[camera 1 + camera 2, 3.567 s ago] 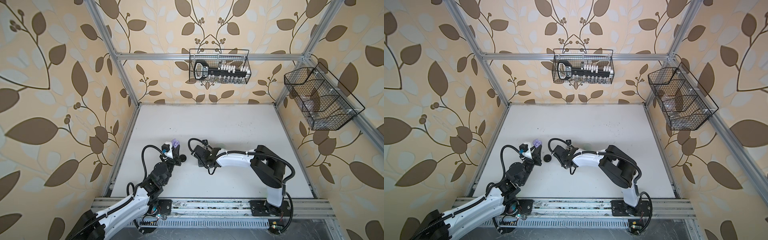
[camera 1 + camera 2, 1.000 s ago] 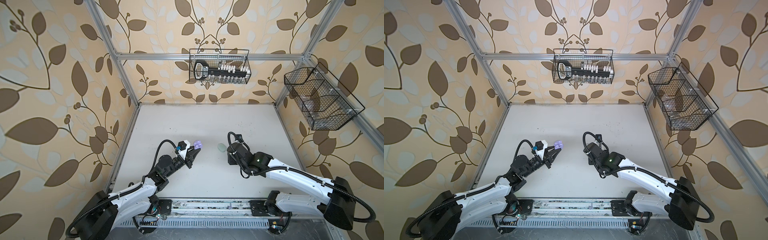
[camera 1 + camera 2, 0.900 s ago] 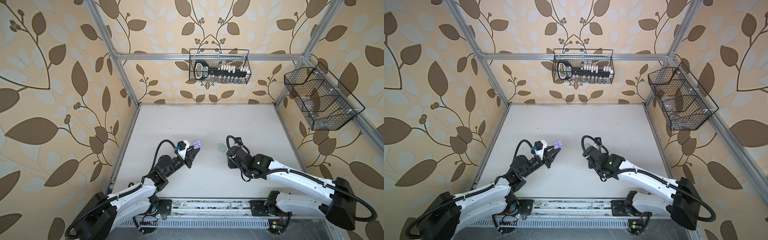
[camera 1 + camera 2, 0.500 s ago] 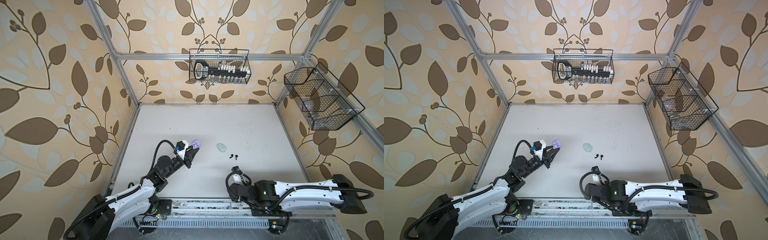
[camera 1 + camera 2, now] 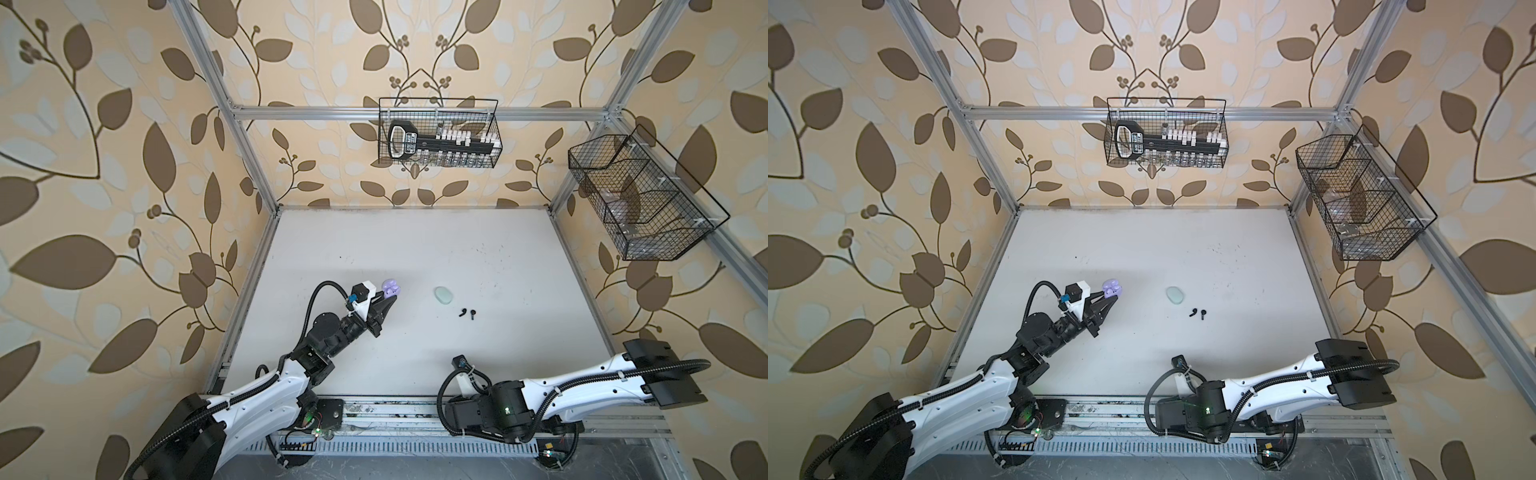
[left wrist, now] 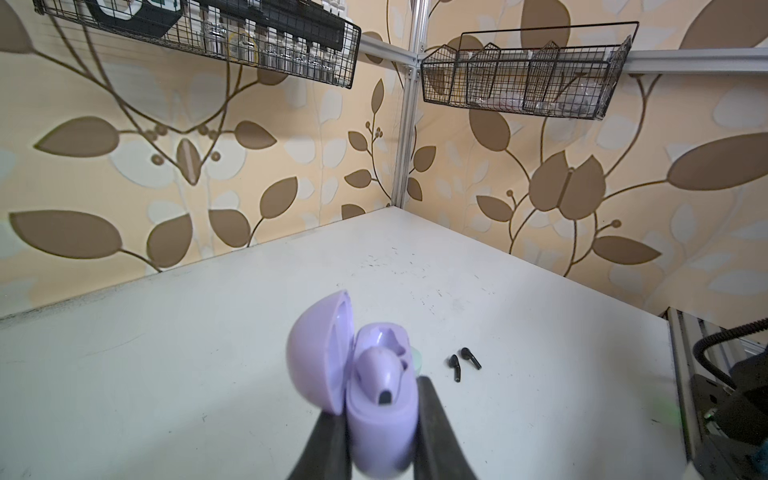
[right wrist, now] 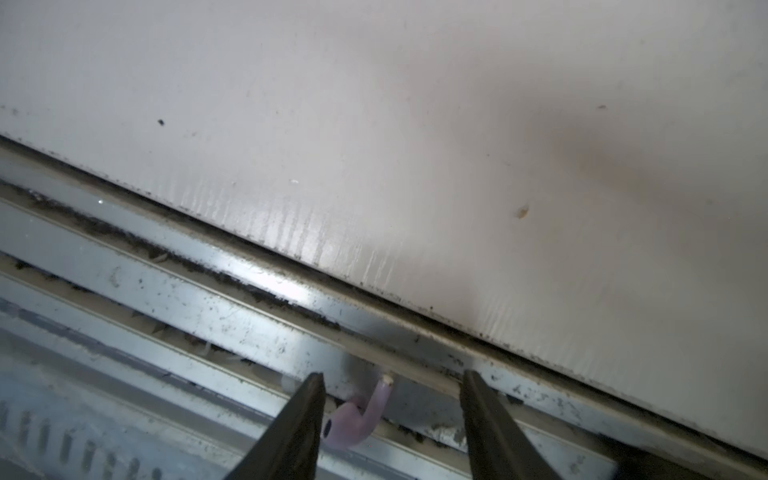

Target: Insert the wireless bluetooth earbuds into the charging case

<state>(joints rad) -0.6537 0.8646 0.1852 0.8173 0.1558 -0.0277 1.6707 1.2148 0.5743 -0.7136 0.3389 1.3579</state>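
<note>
Gripping the lavender charging case (image 6: 376, 434) by its base, the left hand (image 5: 387, 297) is clenched on it; the lid stands open and a seated lavender earbud (image 6: 380, 372) fills one slot. The right hand (image 7: 393, 376) hangs over the metal rail (image 7: 208, 299) at the tabletop's (image 5: 415, 249) front edge. Its fingers are spread, with a loose lavender earbud (image 7: 357, 419) between them. Two black earbuds (image 5: 466, 313) lie near a mint case (image 5: 443, 295).

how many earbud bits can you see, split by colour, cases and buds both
lavender: 3 (the open lavender case in the left end effector, the seated lavender bud inside it, the loose lavender bud between the open jaws of the right end effector)
black: 2 (the black buds on the table)
mint: 1 (the mint case)
total: 6
</note>
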